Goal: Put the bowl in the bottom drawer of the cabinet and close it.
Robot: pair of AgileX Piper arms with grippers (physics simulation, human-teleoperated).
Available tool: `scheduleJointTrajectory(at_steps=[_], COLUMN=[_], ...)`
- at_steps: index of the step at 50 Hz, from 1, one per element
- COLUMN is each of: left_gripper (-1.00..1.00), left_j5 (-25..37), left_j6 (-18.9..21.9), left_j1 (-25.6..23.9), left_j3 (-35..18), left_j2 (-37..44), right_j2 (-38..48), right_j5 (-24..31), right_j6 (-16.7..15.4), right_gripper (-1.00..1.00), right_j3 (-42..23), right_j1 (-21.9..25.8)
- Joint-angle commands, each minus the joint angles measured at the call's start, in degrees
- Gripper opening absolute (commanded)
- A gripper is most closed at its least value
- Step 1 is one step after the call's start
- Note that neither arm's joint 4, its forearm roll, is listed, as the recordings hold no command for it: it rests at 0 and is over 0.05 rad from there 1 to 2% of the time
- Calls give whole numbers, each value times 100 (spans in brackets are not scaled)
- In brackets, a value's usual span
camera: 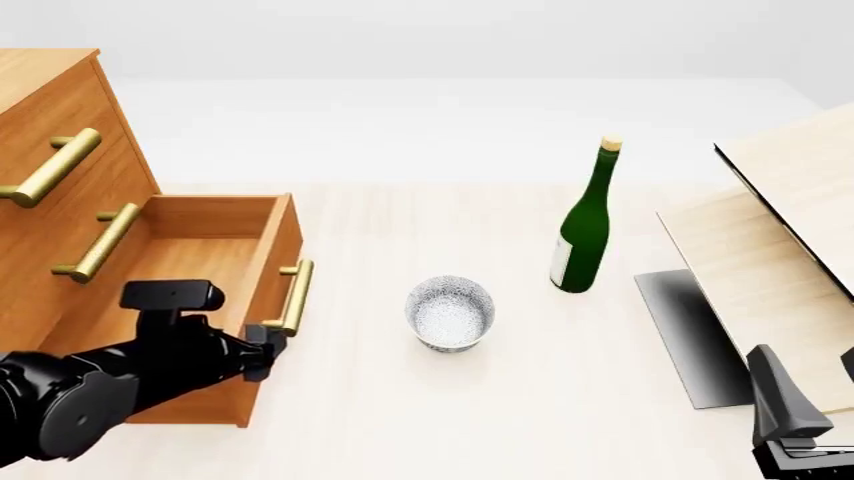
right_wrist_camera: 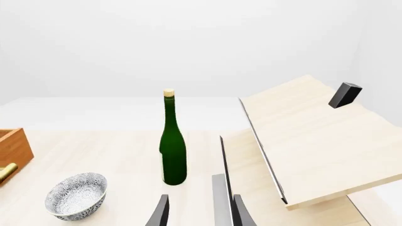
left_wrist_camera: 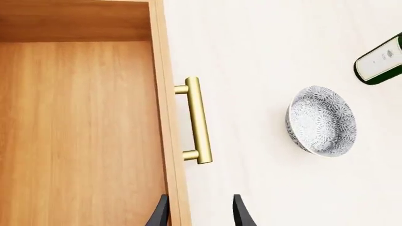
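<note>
The bowl [camera: 450, 312], white with grey speckles, stands upright on the table in front of the open bottom drawer [camera: 174, 290] of the cabinet [camera: 54, 150]. It also shows in both wrist views, bowl [left_wrist_camera: 321, 121] and bowl [right_wrist_camera: 76, 195]. My left gripper [camera: 271, 352] is open at the drawer's front panel, just past one end of the brass handle [left_wrist_camera: 195, 120]. In the left wrist view the left gripper [left_wrist_camera: 199, 216] has one finger over the drawer's inside and one outside. My right gripper [right_wrist_camera: 199, 215] is open and holds nothing, low at the near right [camera: 781, 405].
A green wine bottle [camera: 583, 235] stands upright to the right of the bowl. A pale wooden board structure [camera: 787, 250] with a dark base plate [camera: 687, 335] fills the right side. The two upper drawers [camera: 60, 165] are shut. The drawer's inside [left_wrist_camera: 75, 132] holds nothing.
</note>
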Motion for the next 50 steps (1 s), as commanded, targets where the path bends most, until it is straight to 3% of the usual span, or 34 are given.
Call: scheduleJointTrajectory(at_steps=[1, 50], left_gripper=[100, 100], left_j5=[44, 501], left_j6=[49, 644], left_j1=[-156, -462], left_j3=[-114, -476], left_j2=[-20, -808], right_j2=[0, 0], right_j5=[0, 0], right_j6=[0, 0], right_gripper=[100, 100], right_j3=[0, 0], right_j1=[-1, 1])
